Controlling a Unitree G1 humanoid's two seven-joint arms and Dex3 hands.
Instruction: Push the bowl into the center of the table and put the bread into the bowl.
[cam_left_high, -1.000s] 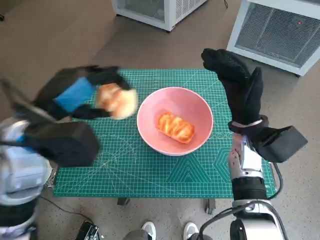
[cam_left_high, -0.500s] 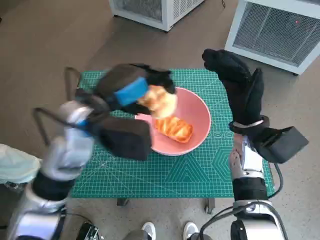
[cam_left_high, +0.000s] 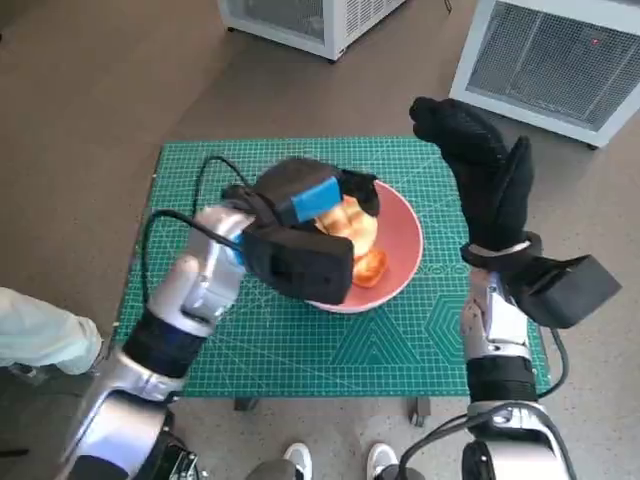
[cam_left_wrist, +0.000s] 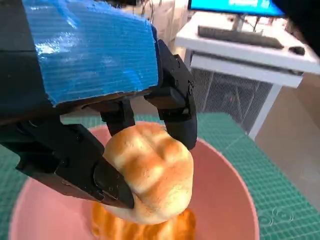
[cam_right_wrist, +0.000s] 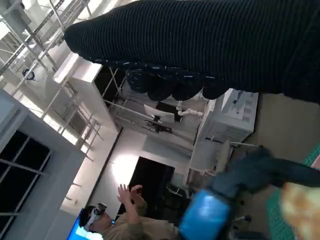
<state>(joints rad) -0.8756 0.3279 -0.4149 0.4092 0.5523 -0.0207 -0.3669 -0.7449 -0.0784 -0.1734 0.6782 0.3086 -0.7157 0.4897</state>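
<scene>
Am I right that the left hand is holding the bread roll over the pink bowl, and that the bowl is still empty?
Not quite: the left hand does hold the bread roll over the pink bowl, but the bowl is not empty. The left wrist view shows another bread lying inside.

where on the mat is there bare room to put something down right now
Bare green mat runs along the near edge below the pink bowl, and at the far left corner beyond the left hand. The middle is crowded: that hand holds bread over the bowl.

Bowl (cam_left_high: 400, 250) mid-mat (cam_left_high: 250, 340); bread (cam_left_high: 350, 225) over bowl in left hand (cam_left_high: 310, 200); right hand (cam_left_high: 480, 170) right of bowl.
</scene>
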